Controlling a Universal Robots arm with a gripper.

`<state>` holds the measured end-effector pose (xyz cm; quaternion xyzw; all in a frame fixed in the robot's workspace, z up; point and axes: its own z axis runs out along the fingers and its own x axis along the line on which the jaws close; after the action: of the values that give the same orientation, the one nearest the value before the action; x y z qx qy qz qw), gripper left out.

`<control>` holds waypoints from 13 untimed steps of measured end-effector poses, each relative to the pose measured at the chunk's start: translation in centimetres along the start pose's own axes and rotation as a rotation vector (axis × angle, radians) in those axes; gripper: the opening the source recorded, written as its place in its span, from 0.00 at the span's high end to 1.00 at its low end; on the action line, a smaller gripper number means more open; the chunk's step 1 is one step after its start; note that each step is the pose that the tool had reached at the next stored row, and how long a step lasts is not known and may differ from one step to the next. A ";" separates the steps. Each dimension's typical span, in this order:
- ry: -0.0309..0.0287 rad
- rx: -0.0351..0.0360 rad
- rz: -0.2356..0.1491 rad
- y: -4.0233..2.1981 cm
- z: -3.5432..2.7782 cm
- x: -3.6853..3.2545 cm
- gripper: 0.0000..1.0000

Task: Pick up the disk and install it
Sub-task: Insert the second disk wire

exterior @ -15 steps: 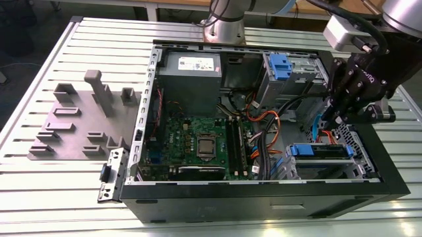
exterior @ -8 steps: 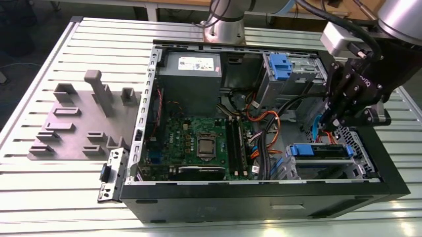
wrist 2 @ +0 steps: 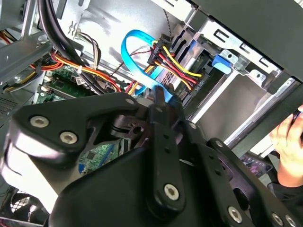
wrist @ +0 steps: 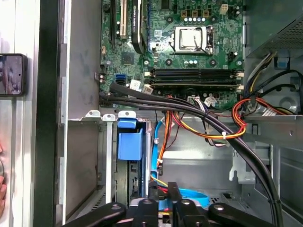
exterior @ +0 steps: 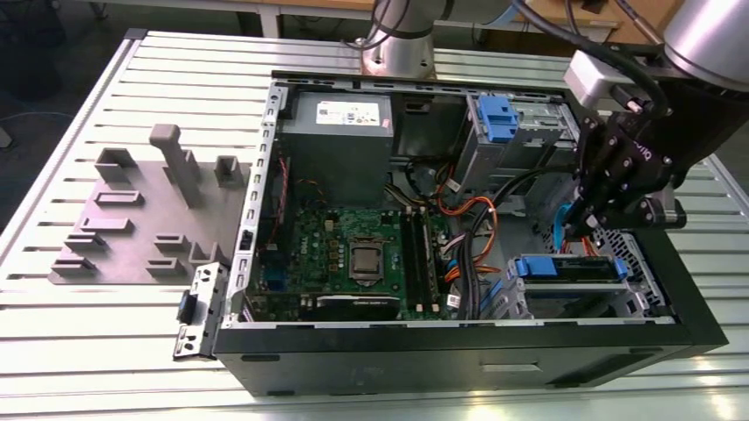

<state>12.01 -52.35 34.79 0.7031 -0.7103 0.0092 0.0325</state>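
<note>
- Arm: silver-grey metal tube rising from a round base in the exterior view; a second large silver joint sits at that view's upper right.
- Wrist block: white, box-shaped, with black cables running to it.
- Gripper: matte black body with linked plates; small pale marking on its side.
- Gripper in the second wrist view: black linkage bars, rounded housings, silver screw heads at the pivots.
- Gripper in the first wrist view: black links, grey pivot pins.
</note>
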 end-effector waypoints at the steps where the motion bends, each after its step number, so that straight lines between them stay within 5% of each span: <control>1: 0.0000 0.0000 0.000 0.00 0.01 0.00 0.76; 3: -0.0002 0.0000 0.000 0.00 0.02 0.00 0.84; 13: -0.0003 0.0002 0.000 0.31 0.07 0.35 0.84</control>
<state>11.69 -52.70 34.76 0.7031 -0.7103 0.0092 0.0324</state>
